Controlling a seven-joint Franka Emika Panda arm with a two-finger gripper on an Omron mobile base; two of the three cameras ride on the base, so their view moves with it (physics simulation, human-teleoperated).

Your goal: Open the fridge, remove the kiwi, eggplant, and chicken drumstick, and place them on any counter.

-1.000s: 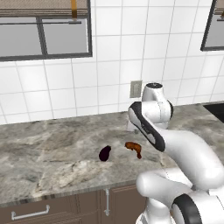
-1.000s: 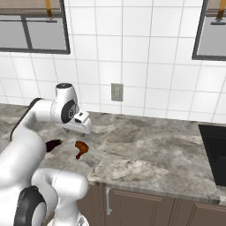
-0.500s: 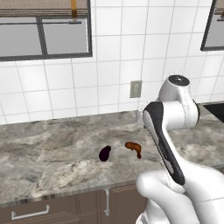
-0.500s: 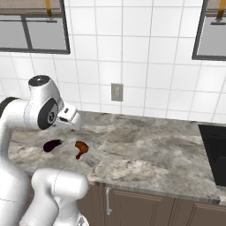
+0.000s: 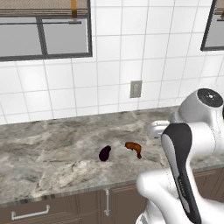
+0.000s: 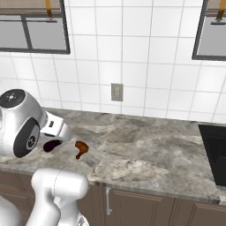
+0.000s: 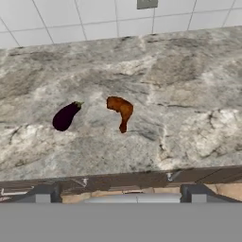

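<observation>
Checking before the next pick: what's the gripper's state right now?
Gripper: open, holding nothing; eggplant and chicken drumstick lie on the counter.

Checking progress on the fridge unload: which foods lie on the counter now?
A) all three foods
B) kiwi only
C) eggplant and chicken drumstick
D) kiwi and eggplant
C: the dark eggplant and reddish-brown chicken drumstick lie apart on the counter.

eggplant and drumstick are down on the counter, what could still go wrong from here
1. The eggplant is a rounded oval lying loose on the counter, so a bump from the arm could roll it.
2. It lies close beside the chicken drumstick, apart but with a small gap. Setting the kiwi between them risks knocking either.
3. The gripper is open with nothing in it, and no kiwi lies on the counter, so that item may remain.
</observation>
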